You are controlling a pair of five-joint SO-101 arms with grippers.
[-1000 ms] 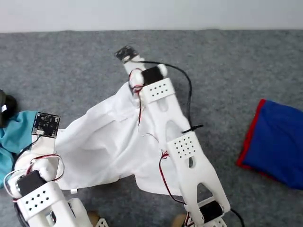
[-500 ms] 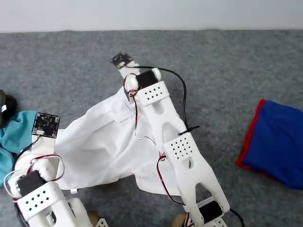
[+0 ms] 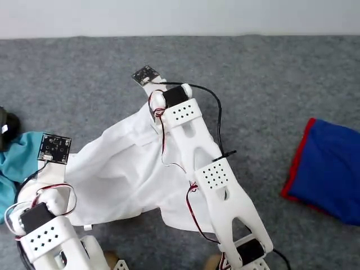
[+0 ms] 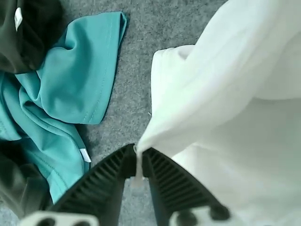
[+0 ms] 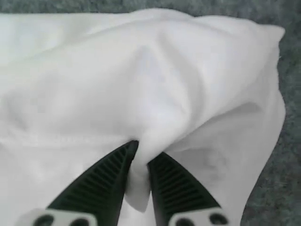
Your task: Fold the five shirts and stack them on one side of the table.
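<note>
High view: crumpled white cotton shirt (image 3: 124, 174) at centre of grey felt table (image 3: 270, 84); blue red-trimmed shirt (image 3: 329, 169) at 3 o'clock, teal shirt (image 3: 17, 160) at 9.

Left wrist view: left gripper (image 4: 138, 162) clamped on the white hem.

Right wrist view: right gripper (image 5: 140, 162) pinching a bunched fold. Best to lift both ends level and taut before laying over.

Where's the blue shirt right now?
In the high view, the blue shirt lies on the right side of the table, well apart from the white shirt.
</note>
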